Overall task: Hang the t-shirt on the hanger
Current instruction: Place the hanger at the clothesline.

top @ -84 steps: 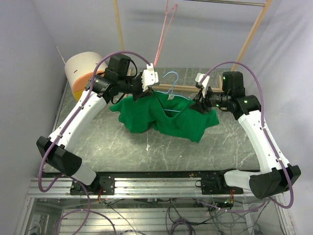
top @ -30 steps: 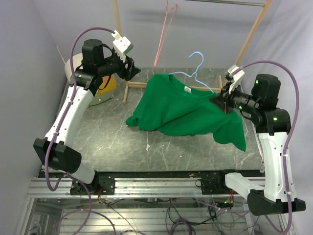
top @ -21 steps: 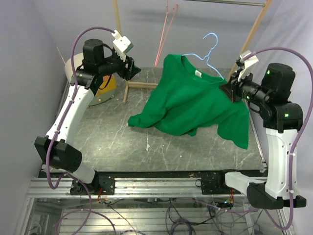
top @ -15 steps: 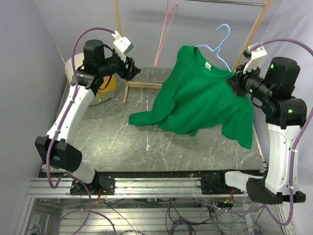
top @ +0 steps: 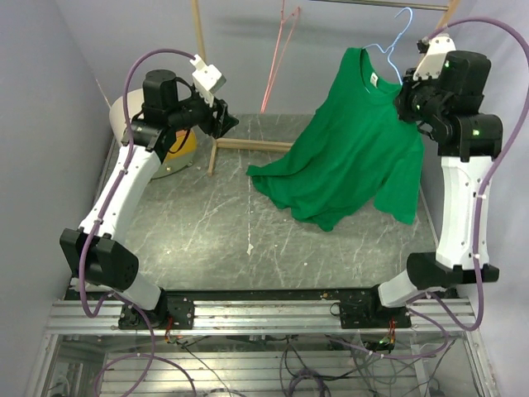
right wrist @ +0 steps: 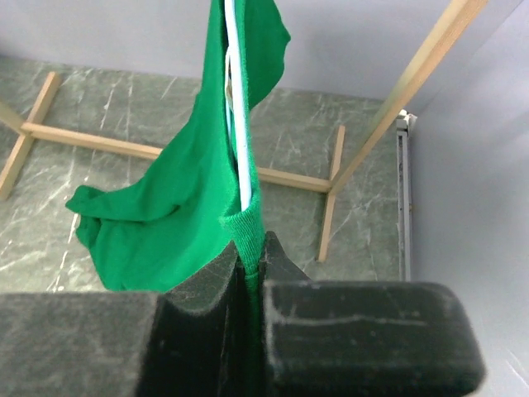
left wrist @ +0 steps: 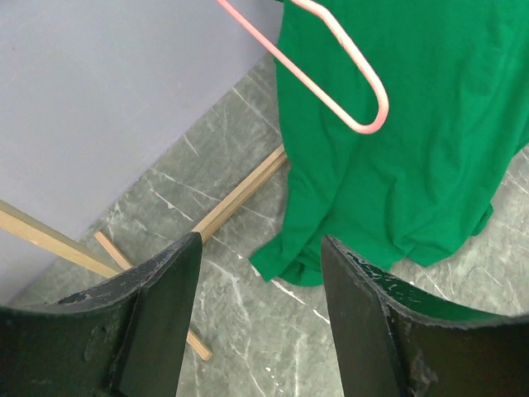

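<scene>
Raised, t-shirt (top: 355,141) hangs over grey table (top: 190,223); right pincer (right wrist: 250,246) clamps it, left pincer (left wrist: 260,242) apart.

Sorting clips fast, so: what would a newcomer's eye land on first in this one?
The bright green t-shirt draped on a light blue wire hanger, held high at the back right, dominates the scene. The right gripper is shut on its shoulder there. Across the table, the left gripper hovers open at the back left, with a pink wire hanger dangling between them.

Top view: high, from behind, looking down on the counter (top: 207,223). Wrist views: close, forward-facing; all share the t-shirt (top: 355,141).
</scene>
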Tool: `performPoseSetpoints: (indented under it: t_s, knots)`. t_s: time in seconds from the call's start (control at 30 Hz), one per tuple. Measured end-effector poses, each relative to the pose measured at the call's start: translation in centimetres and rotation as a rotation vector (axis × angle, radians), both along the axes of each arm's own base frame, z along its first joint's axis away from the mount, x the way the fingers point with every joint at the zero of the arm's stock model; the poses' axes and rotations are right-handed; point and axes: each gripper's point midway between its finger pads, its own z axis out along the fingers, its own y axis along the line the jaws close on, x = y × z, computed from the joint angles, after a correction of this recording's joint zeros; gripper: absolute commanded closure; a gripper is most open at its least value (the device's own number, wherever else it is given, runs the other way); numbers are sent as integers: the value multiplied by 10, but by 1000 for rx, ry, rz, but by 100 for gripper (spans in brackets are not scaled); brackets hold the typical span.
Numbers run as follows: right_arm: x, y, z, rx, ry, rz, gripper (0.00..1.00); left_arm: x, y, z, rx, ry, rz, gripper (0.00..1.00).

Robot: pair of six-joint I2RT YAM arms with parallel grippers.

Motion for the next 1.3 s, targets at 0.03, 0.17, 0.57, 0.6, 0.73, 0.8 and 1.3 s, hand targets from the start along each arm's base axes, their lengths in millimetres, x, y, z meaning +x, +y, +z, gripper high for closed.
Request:
performPoseSetpoints:
  t_s: [0.03,0.17,0.57,0.6,0.73,0.8,1.3]
  knots:
    - [7,-1,-1,-1,3,-12,100,0,0,-2,0,5,0,31]
    - [27,-7,-8,-12,11,-52,100,0,0,-9,4,21,1,31]
    - [38,-17,23,-22,-127,-105,100,-6,1,-18,6,35,-6,31]
    - [37,-18,28,-23,-146,-109,100,-7,1,-19,6,38,-7,31]
    - [32,-22,46,-27,-208,-128,100,-7,0,-25,7,47,-13,31]
    - [31,-25,53,-31,-234,-141,100,-7,0,-25,6,47,-14,31]
    - [66,-44,42,-81,-238,-191,100,-10,1,-33,8,59,-17,31]
